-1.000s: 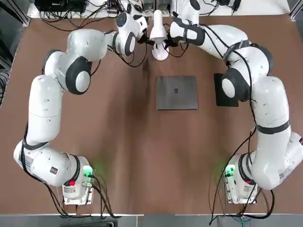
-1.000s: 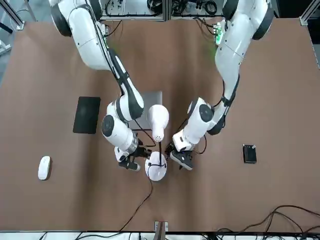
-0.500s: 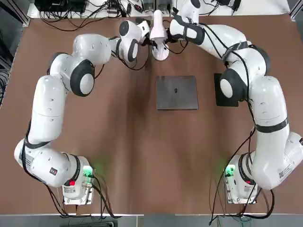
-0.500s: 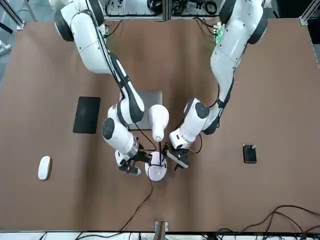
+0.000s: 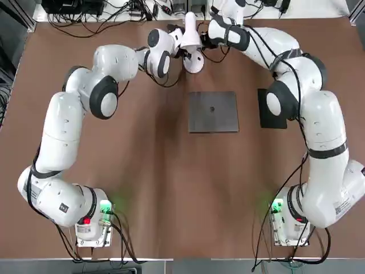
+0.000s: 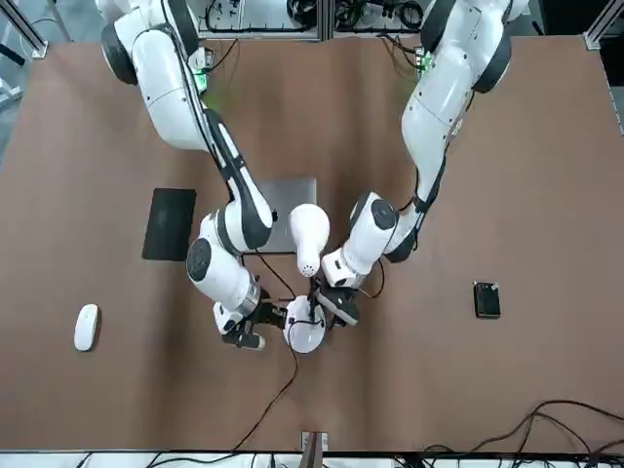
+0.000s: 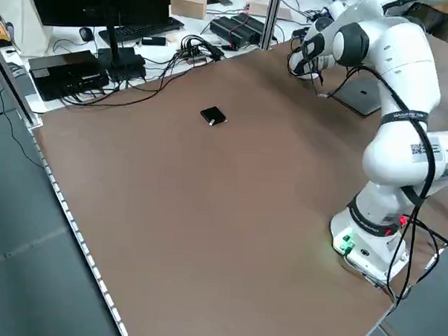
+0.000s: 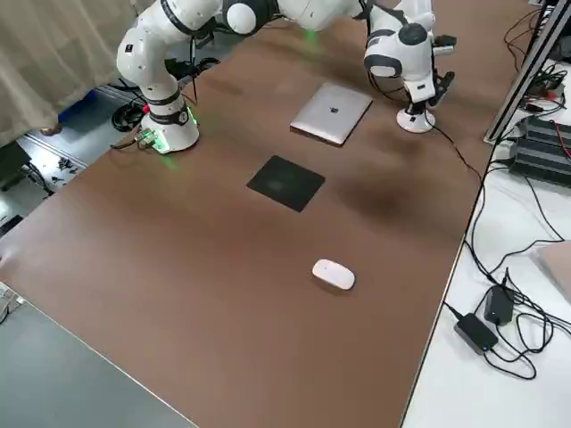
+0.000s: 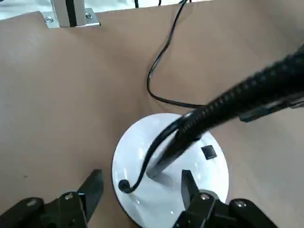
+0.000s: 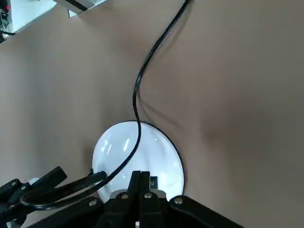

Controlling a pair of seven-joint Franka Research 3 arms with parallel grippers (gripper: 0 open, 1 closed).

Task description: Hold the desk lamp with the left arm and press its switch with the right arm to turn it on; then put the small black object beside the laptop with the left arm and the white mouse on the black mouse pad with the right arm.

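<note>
The white desk lamp stands at the table's far edge, its round base (image 5: 194, 63) (image 6: 304, 333) under the tilted head (image 6: 309, 234). My left gripper (image 9: 141, 187) (image 6: 330, 304) is open, one finger on each side of the black stem where it meets the base. The small black switch (image 9: 208, 152) sits on the base. My right gripper (image 10: 140, 179) (image 6: 252, 329) is shut, its tips over the base beside the switch. The small black object (image 6: 487, 299) (image 7: 213, 116) lies far out on my left. The white mouse (image 6: 87, 327) (image 8: 334, 274) lies far right, beyond the black mouse pad (image 6: 169, 223) (image 8: 285, 183).
The closed grey laptop (image 5: 213, 111) (image 8: 332, 112) lies mid-table, just nearer me than the lamp. The lamp's black cord (image 10: 142, 85) trails off the far edge toward cables and power bricks (image 8: 486, 316). Metal posts (image 9: 70, 12) stand at that edge.
The left gripper has slid in to the lamp's base and its fingers have narrowed around the stem. The right gripper, still shut, has shifted toward the far edge.
</note>
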